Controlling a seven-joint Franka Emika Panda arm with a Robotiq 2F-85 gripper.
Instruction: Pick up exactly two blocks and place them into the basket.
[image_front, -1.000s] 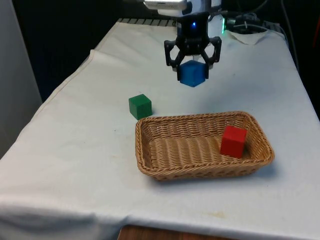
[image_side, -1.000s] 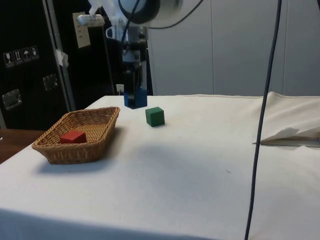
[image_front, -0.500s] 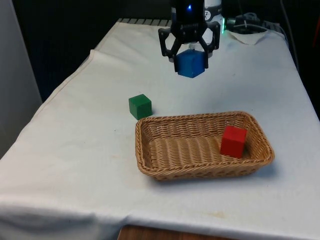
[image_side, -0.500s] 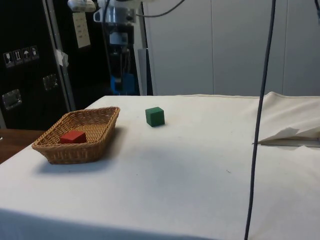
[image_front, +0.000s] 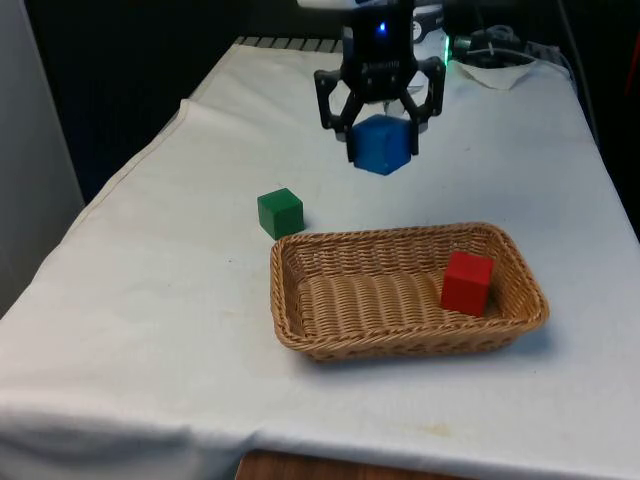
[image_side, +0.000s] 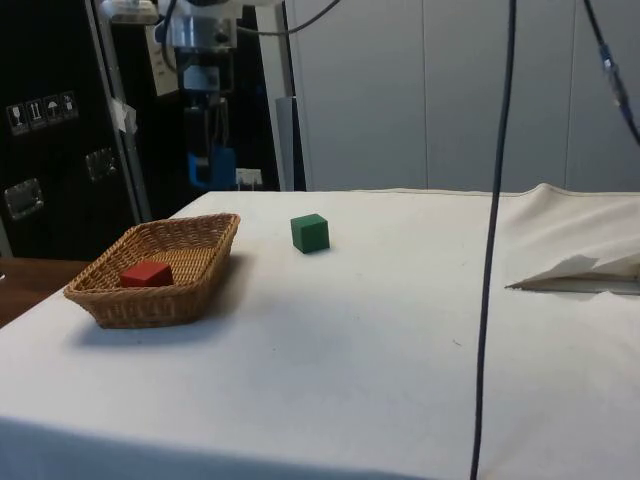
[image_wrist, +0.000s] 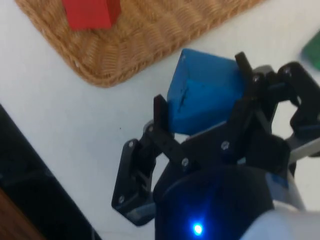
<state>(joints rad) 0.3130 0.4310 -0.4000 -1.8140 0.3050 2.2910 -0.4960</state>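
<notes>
My gripper (image_front: 380, 140) is shut on a blue block (image_front: 381, 145) and holds it in the air beyond the far rim of the wicker basket (image_front: 300, 320). In the side view the blue block (image_side: 213, 167) hangs well above the table, over the basket's (image_side: 205, 262) far end. The wrist view has the blue block (image_wrist: 202, 95) clamped between the black fingers (image_wrist: 161, 116), with the basket's corner (image_wrist: 150, 45) below. A red block (image_front: 466, 283) lies inside the basket, toward the front view's right. A green block (image_front: 280, 212) sits on the cloth just outside the basket's far left corner.
The table's edge on the front view's left drops off near a pale wall. A crumpled white sheet (image_front: 495, 68) lies at the far right. Cables (image_side: 495, 250) hang down in the side view's foreground.
The gripper has carried the blue block upward, then toward the basket; in the side view it shifted left, away from the green block.
</notes>
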